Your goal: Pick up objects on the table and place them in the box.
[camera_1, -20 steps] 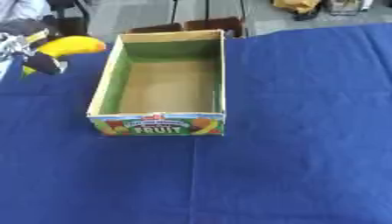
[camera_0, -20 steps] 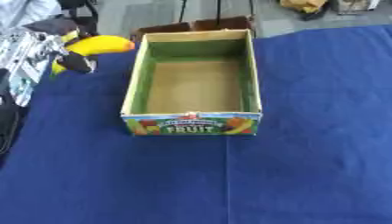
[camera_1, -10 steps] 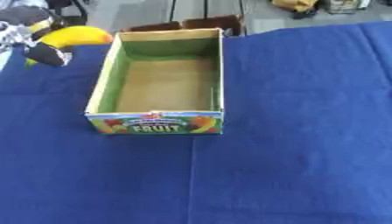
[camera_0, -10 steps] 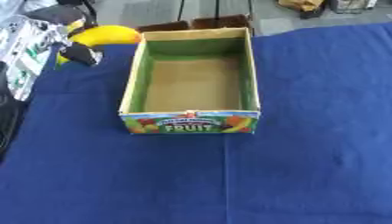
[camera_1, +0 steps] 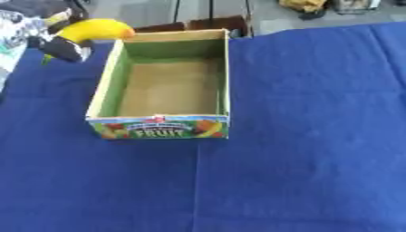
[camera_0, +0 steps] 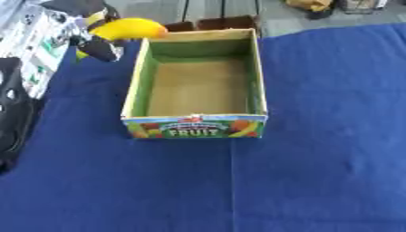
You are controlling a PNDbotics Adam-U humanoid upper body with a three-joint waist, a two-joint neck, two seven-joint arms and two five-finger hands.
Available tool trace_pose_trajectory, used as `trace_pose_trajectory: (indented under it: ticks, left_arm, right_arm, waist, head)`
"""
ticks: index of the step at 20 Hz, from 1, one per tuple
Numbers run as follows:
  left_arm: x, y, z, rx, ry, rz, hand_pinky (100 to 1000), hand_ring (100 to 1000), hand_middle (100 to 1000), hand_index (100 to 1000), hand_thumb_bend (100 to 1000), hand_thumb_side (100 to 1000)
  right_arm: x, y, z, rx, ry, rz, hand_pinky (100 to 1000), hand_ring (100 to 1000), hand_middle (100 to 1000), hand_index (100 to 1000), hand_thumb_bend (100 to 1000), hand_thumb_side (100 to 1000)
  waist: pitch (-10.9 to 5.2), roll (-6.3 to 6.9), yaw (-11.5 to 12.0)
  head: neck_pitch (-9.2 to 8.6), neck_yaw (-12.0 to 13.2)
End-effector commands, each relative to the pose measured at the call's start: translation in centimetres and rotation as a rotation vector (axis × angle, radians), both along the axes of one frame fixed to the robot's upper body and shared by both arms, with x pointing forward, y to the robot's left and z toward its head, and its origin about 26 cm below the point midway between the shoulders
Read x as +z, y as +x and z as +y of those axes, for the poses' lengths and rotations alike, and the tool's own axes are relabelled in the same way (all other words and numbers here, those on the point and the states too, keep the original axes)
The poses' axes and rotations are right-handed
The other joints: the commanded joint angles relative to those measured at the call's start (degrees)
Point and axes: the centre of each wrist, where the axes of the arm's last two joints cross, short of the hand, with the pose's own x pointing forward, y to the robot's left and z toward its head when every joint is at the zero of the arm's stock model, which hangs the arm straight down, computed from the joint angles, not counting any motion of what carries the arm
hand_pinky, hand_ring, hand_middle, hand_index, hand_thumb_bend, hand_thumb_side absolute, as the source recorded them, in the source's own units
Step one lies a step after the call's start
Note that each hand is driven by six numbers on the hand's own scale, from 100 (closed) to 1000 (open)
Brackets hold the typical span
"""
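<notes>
Left robot hand (camera_0: 89,34) grips one banana (camera_0: 127,28) beside one box (camera_0: 198,127).

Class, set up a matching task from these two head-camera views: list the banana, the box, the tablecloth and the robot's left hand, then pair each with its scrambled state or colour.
Things:
1. banana
2. box
3. tablecloth
4. left hand

Descriptions:
A. plain blue, spread under everything
B. nothing inside, "FRUIT" printed on its near end
C. dark, curled round a fruit at upper left
D. yellow, held above the table beside the box's far left corner

Pairs: 1-D, 2-B, 3-A, 4-C
</notes>
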Motion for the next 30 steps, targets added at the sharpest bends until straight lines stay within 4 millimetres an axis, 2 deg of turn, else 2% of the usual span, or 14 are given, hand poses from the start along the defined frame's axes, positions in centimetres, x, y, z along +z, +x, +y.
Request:
trace_pose_trajectory:
  ticks: [1,7,15,30]
  left_arm:
    - [1.6,-0.8,-0.9,-0.023,0.016,-0.041,727,791,729,787,100,368]
    - [1.2,-0.3,-3.4,-0.073,0.026,-0.025,727,790,729,787,100,374]
    - [-0.3,0.6,-6.6,-0.141,0.014,0.005,729,789,726,786,100,378]
    - [-3.5,2.6,-8.9,-0.144,0.016,0.073,725,787,724,779,100,362]
  right_arm:
    - [0.7,-0.5,0.0,0.007,-0.012,-0.025,665,694,573,706,100,1000]
    - [0.6,-0.4,0.1,0.012,-0.009,-0.024,665,694,571,706,100,1000]
    - [0.6,-0.4,0.2,0.02,-0.004,-0.023,665,694,570,706,100,1000]
    - [0.8,-0.4,0.2,0.029,0.0,-0.025,665,694,567,707,100,1000]
  waist:
    - [-10.74,0.69,-0.25]
    - [-10.52,1.0,-0.91]
    - [-10.12,1.35,-1.7]
    - [-9.15,1.55,-2.68]
  head:
    - [0.36,0.31]
    - [0.09,0.71]
    - [-0.34,1.13]
    - [-1.19,1.52]
